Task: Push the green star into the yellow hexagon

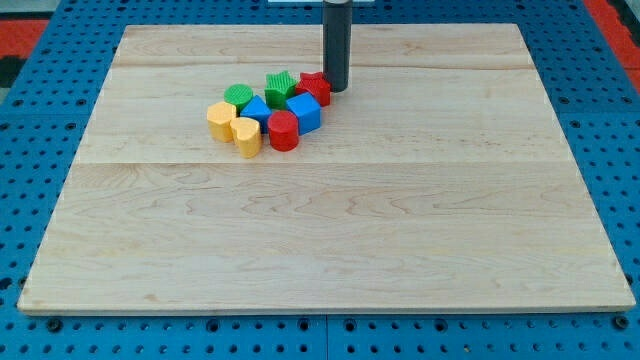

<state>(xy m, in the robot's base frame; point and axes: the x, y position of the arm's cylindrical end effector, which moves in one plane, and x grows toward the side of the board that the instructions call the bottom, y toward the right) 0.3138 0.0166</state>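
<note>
Green star-shaped block (281, 85): sits at the view's top edge of a tight cluster, upper middle of the pale wooden board (330, 240). We take this star as our landmark.

Yellow hexagon block (221, 119): lower left of the star, at the cluster's left end. Between the two lie a green round block (239, 96), touching or nearly touching the star's left side, and a blue block (256, 109) of unclear shape just below the star. No open lane.

Other pieces: a red star-like block (315, 86) just right of the star; a blue cube (304, 111) below right; a red cylinder (283, 130) farther below; a yellow heart-shaped block (247, 136) below left, beside the hexagon.

Our tip (334, 90): right of the star, beyond the red star-like block and apparently touching it. We carry no jaws, only a bare dark rod, so nothing spreads, closes or pinches.

Step in hand, as we judge it: approach. The star looks not yet driven at the hexagon. The next move calls for getting our tip to the star's upper right side and pushing down-left; the green round block and blue block will likely be shoved along or deflect the star.

Surroundings: board is smooth, light-grained, resting on a blue perforated base (60, 40). Red shows at the view's top corners.
</note>
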